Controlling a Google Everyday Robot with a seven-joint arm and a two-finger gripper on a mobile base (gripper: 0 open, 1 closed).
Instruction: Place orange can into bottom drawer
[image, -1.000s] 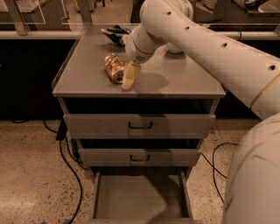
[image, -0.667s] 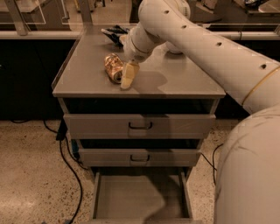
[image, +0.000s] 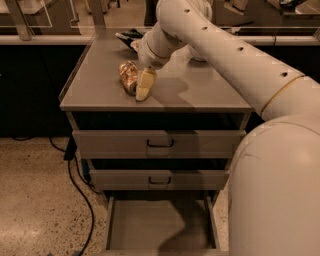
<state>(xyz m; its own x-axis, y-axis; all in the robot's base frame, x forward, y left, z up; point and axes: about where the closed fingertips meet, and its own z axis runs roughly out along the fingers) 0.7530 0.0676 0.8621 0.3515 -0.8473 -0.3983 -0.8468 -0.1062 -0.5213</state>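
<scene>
**Orange can (image: 128, 75) on cabinet top, gripper alongside**

The gripper (image: 140, 89) is spread open. It points downward, and its cream tip is in front of the right end of the can. The can lies on its side on the left part of the grey cabinet top (image: 200, 92). The wrist bends down from the white arm (image: 225, 50), which reaches up and left over the cabinet from the lower right foreground. Below, the two upper drawer fronts (image: 160, 145) are closed. The bottom drawer (image: 155, 225) stands pulled out, well apart from the can.
</scene>
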